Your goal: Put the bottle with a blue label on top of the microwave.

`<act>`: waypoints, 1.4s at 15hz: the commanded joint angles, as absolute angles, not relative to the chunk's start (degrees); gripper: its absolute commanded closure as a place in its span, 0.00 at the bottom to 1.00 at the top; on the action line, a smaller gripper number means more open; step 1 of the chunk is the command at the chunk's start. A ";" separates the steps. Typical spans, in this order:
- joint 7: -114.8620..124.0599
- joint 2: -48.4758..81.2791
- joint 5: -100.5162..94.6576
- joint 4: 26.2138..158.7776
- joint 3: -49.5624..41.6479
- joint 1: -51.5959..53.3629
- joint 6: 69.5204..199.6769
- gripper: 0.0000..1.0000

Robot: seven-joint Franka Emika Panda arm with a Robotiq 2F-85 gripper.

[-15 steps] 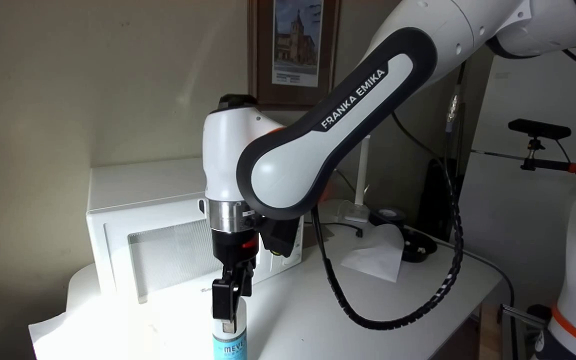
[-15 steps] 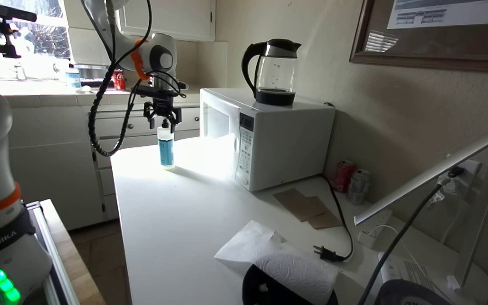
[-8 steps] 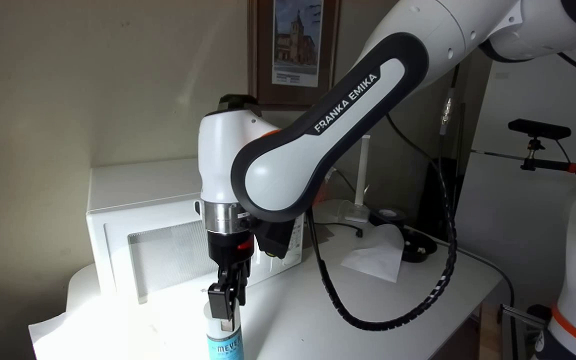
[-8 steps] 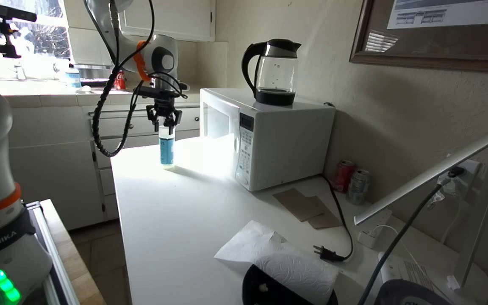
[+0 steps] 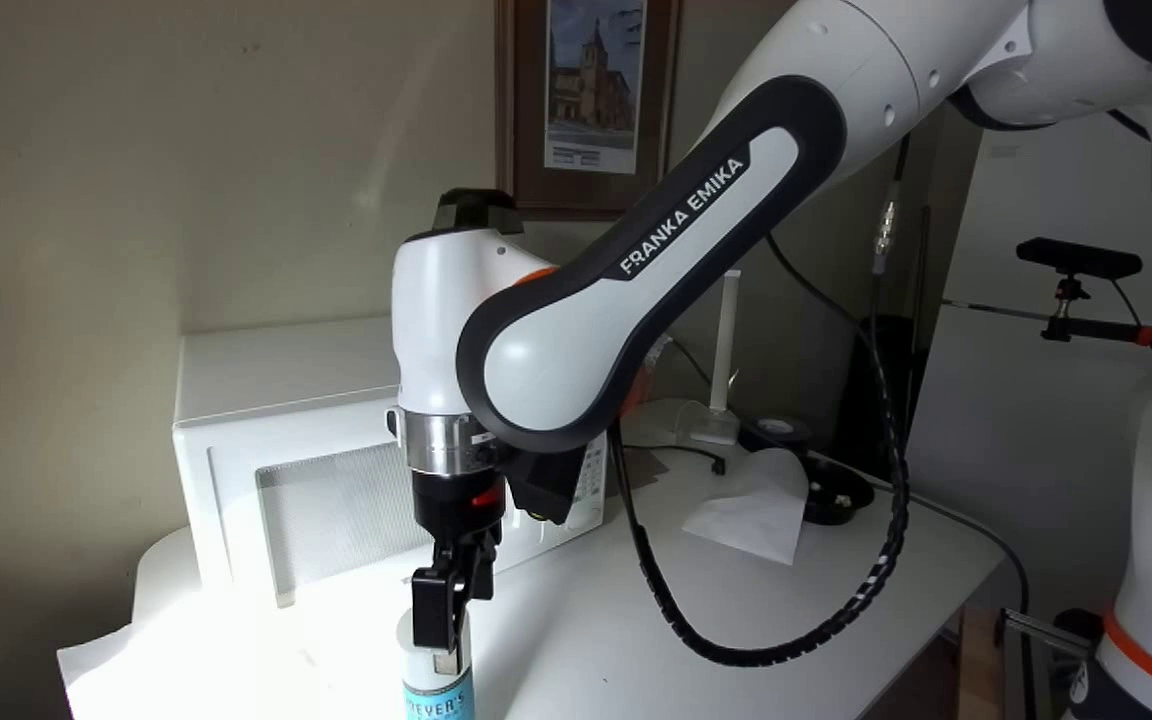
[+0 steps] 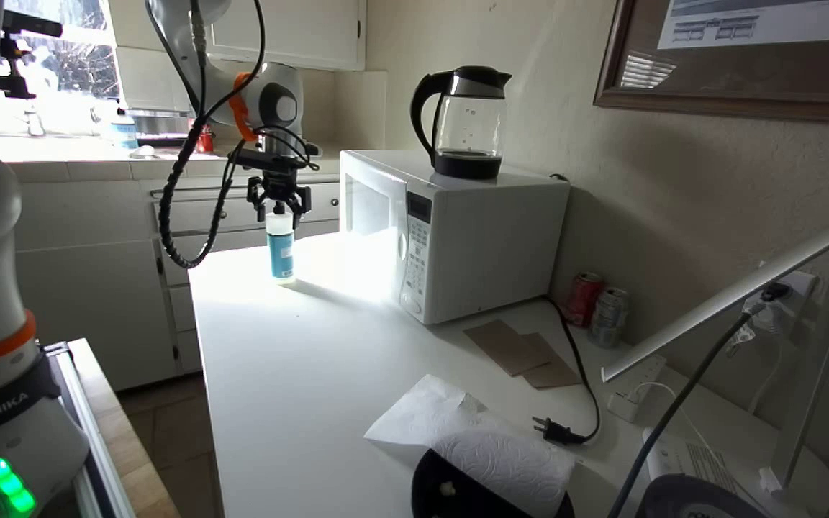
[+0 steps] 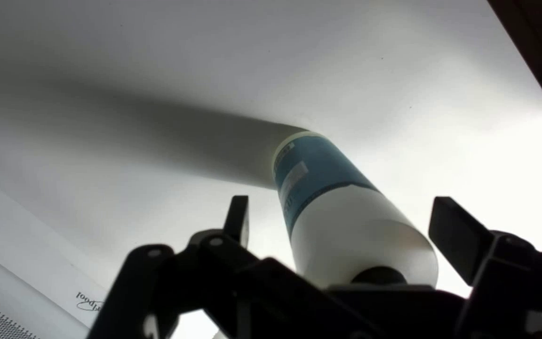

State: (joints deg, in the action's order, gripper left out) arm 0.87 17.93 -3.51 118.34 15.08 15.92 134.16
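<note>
Gripper (image 6: 278,219) spans bottle with a blue label (image 6: 281,255), jaws parted

In an exterior view, the bottle stands upright on the white table (image 6: 299,403), in front of the microwave (image 6: 494,252) and apart from it. The gripper hangs around the bottle's capped top. A glass kettle (image 6: 469,122) sits on top of the microwave, two cans (image 6: 583,298) stand near it by the wall (image 6: 709,165), and a paper towel (image 6: 501,460) partly covers a black dish (image 6: 472,503).

In an exterior view, the arm (image 5: 636,280) hides part of the microwave, one finger (image 5: 448,662) overlaps the bottle's pale upper part, and the frame's lower edge cuts across the blue label.

In the wrist view, the finger pads (image 7: 459,240) stand clear of the bottle, a wide gap on one side and a narrow one on the other; the gripper grasps nothing. A long shadow (image 7: 167,134) stretches from the bottle's base across the table.
</note>
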 commanded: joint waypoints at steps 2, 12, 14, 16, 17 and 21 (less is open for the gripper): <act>1.51 19.97 -4.41 117.22 14.47 17.03 135.36 0.00; 1.69 23.00 -6.82 112.99 13.69 18.19 135.24 0.26; 1.22 23.40 -6.45 112.50 13.94 18.21 135.50 0.42; 0.72 23.66 -6.48 112.07 14.17 18.45 135.58 0.57; 0.64 23.83 -6.57 111.79 14.18 18.61 135.50 0.58; 0.69 21.55 -7.23 112.18 13.96 19.01 134.47 0.58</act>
